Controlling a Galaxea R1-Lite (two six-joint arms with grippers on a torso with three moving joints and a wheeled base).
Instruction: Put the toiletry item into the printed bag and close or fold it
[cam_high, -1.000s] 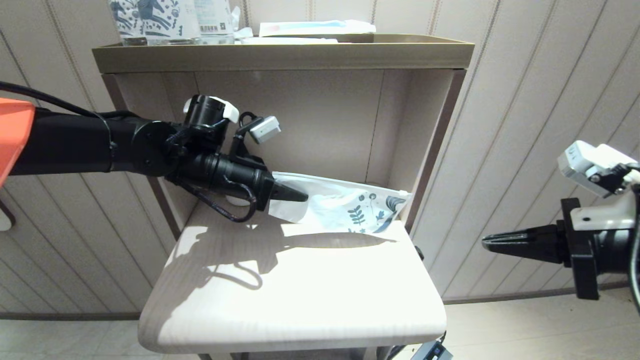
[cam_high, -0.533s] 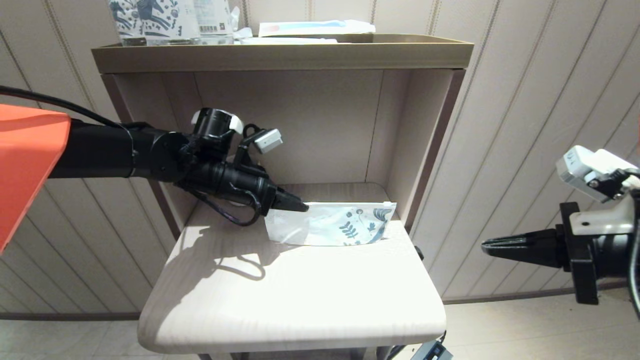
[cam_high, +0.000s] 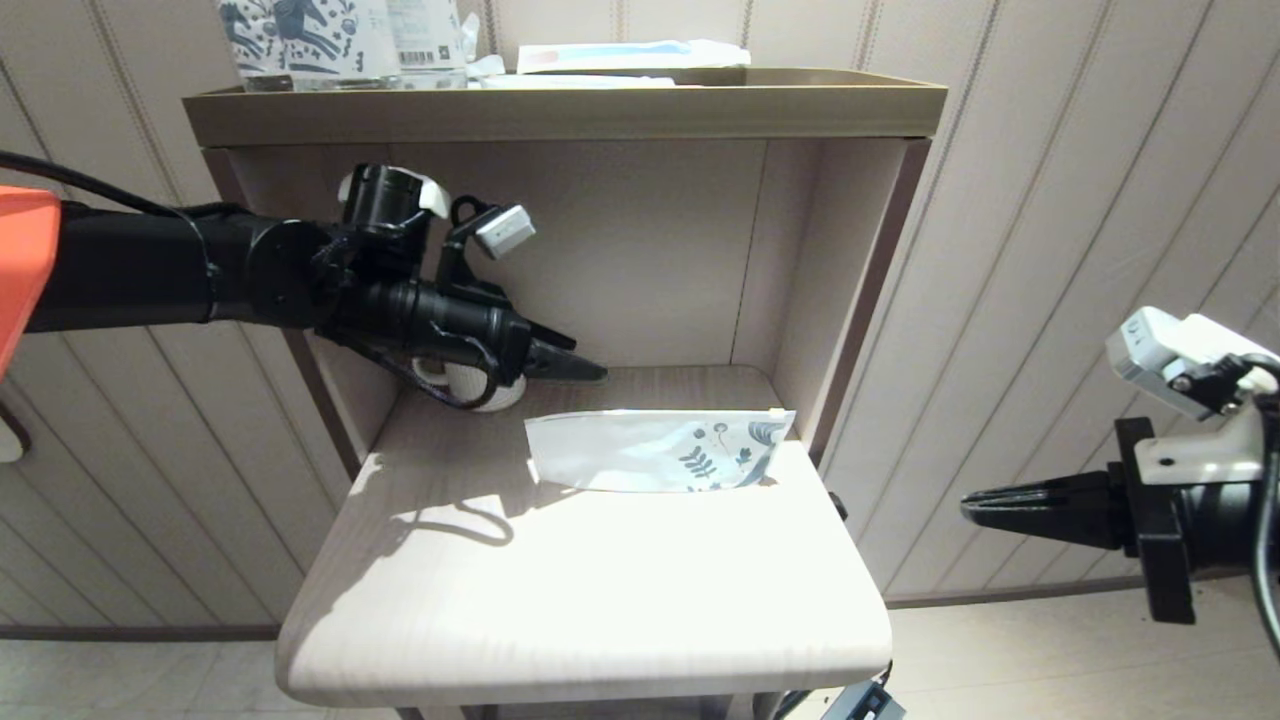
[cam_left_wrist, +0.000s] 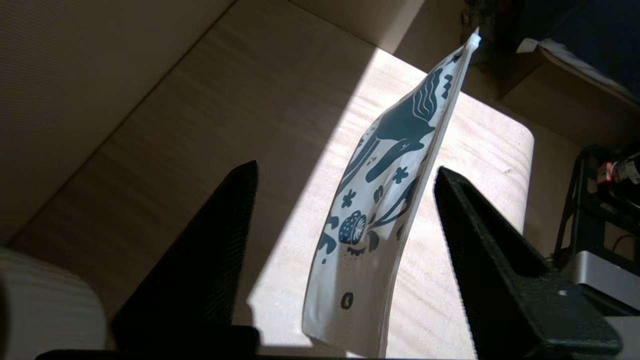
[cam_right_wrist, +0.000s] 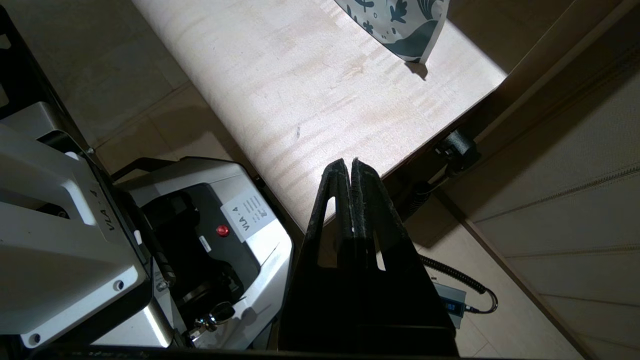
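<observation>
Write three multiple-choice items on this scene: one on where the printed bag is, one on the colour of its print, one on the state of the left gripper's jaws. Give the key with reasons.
1. Where is the printed bag?
A. on the top shelf
B. on the light wooden shelf, near the right side panel
C. held by the right gripper

2. What colour is the bag's print?
A. dark blue
B. red
C. green

3. How are the jaws of the left gripper?
A. shut on the bag
B. shut on nothing
C. open, holding nothing

Key: B, the head view shows it resting there; A, dark blue leaves and swirls mark one end; C, in the left wrist view the jaws stand apart with the bag lying free between and beyond them.
</observation>
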